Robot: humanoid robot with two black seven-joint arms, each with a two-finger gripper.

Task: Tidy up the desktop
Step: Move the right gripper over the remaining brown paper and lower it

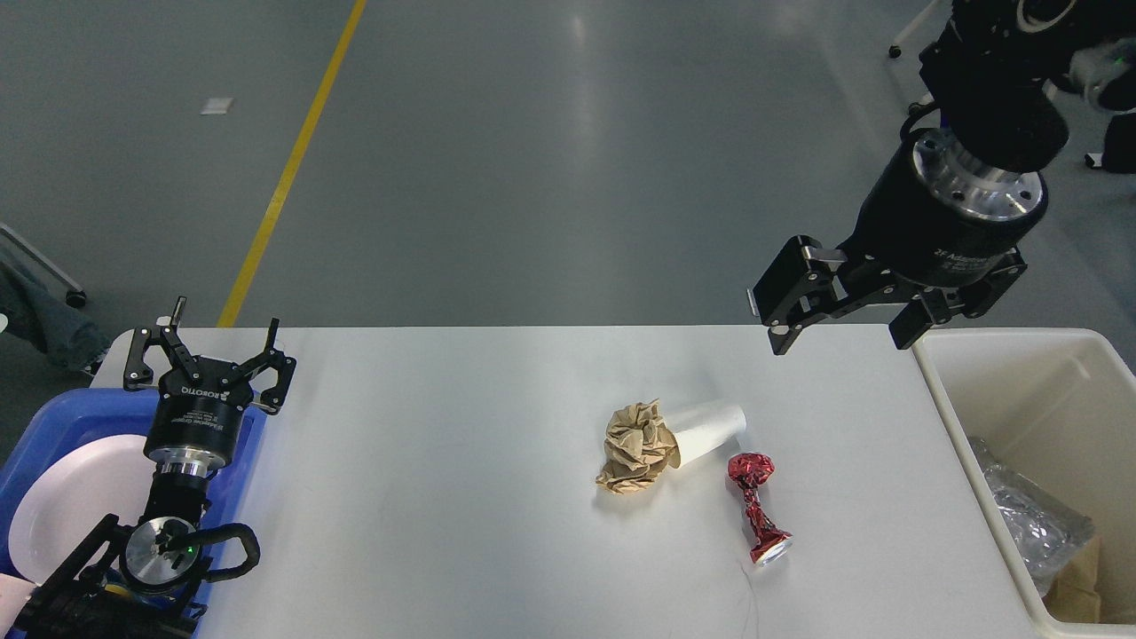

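The desktop is a wide white tabletop. On it lie a crumpled brown paper ball, a white paper cup on its side touching the paper, and a crushed red can just right of them. My left gripper is open and empty, pointing away over the table's left end above the blue tray. My right gripper is open and empty, held high above the table's far right part, up and to the right of the cup.
A blue plastic tray holding a white plate stands at the left end. A cream plastic bin at the right end holds crumpled foil and brown scraps. A grey floor with a yellow line lies beyond.
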